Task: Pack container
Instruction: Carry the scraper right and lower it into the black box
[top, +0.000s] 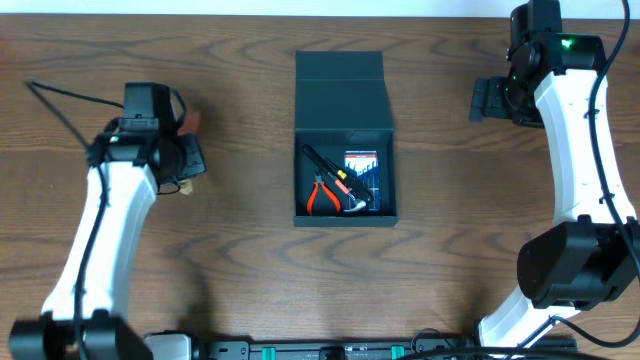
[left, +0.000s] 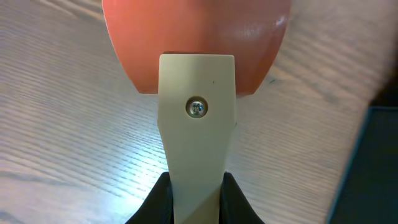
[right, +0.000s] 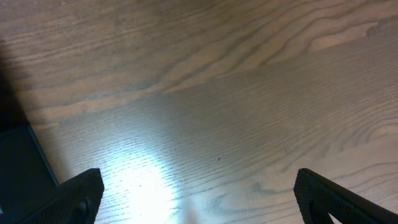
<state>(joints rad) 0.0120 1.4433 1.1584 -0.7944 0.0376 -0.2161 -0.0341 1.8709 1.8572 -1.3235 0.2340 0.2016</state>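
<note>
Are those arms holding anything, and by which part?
The left gripper grips a cream-handled tool with an orange-red head by the handle's narrow end. The right gripper is open, holding nothing.

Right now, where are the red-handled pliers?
In the overhead view, the red-handled pliers lie inside the open container at mid-table, just left of the blue screwdriver set.

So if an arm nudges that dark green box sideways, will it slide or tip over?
Probably slide: the container looks broad and flat-bottomed on the smooth wooden table. The pliers and screwdriver set inside likely add weight, steadying it. Its open lid lies flat behind and may drag.
</note>
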